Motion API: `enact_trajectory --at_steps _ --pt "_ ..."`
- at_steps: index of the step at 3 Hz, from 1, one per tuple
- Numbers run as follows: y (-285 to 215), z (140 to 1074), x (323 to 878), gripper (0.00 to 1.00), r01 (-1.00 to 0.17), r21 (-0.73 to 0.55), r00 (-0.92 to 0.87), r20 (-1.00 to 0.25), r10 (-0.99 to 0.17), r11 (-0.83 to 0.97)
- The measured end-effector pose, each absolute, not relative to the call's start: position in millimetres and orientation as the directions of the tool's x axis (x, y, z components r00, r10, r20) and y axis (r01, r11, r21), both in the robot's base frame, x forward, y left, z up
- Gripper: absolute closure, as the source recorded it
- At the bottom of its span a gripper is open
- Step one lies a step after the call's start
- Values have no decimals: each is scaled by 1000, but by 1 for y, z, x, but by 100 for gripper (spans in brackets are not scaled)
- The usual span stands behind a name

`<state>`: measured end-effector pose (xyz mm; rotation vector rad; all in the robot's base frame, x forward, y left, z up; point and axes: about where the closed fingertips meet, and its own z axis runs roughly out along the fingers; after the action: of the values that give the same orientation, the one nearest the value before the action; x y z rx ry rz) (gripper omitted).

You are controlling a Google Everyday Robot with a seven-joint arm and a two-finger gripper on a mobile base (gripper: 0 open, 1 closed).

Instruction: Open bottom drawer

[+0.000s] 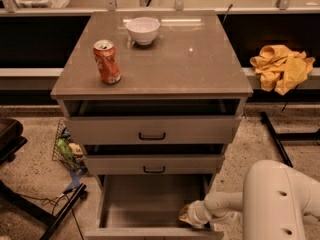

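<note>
Above, soda can [107, 62], bowl [143, 30] on cabinet [195, 69]; pincer [186, 215] inside bottom drawer [142, 206].

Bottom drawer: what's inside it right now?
The bottom drawer shows a bare grey floor, plus the gripper at its right front corner. Its back is hidden under the middle drawer.

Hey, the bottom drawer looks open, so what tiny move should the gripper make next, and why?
Probably keep pulling the drawer's front wall outward: the bottom drawer stands well out past the middle drawer, grey inside showing, and the gripper sits low inside it by the front wall.
</note>
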<state>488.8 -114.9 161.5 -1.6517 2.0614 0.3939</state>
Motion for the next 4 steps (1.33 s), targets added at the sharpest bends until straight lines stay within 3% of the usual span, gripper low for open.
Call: enact_trajectory --at_steps 2,4 --pt "-115 162 427 100 -985 33 -163 -479 -863 168" --pt "-114 158 445 100 -983 14 -165 -500 -850 182"
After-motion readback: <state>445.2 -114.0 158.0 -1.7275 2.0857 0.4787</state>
